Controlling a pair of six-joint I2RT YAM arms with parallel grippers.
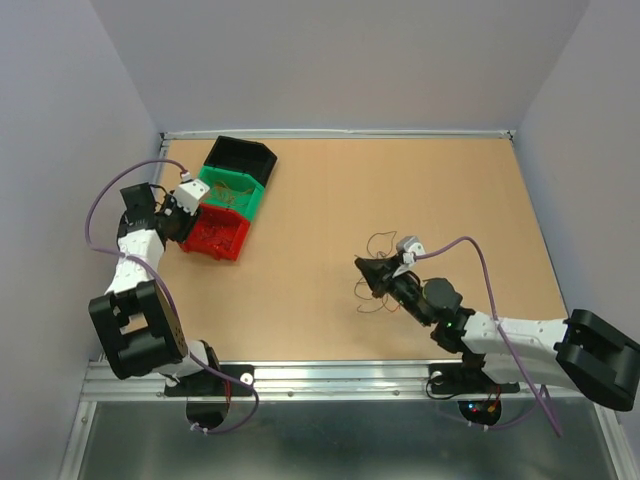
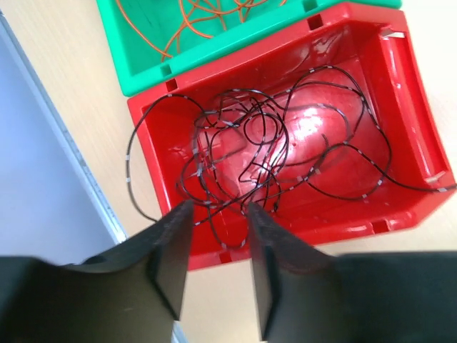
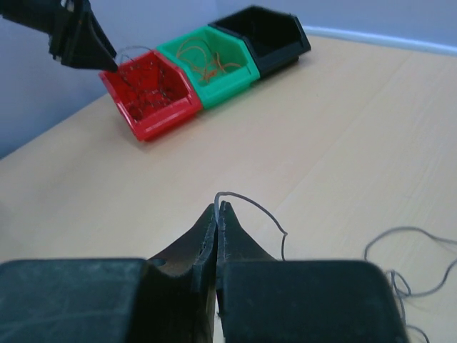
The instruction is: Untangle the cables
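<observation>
Cables (image 2: 243, 153) thin, black, curly in red bin (image 2: 401, 86), left tool (image 2: 218, 211) parted, right tool (image 3: 221, 207) pinching 1 strand (image 3: 260, 207)

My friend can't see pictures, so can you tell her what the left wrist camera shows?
A tangle of thin black wires lies in a red bin, just beyond the left gripper, whose two black fingers stand apart. Behind it, a green bin holds orange wires.
</observation>
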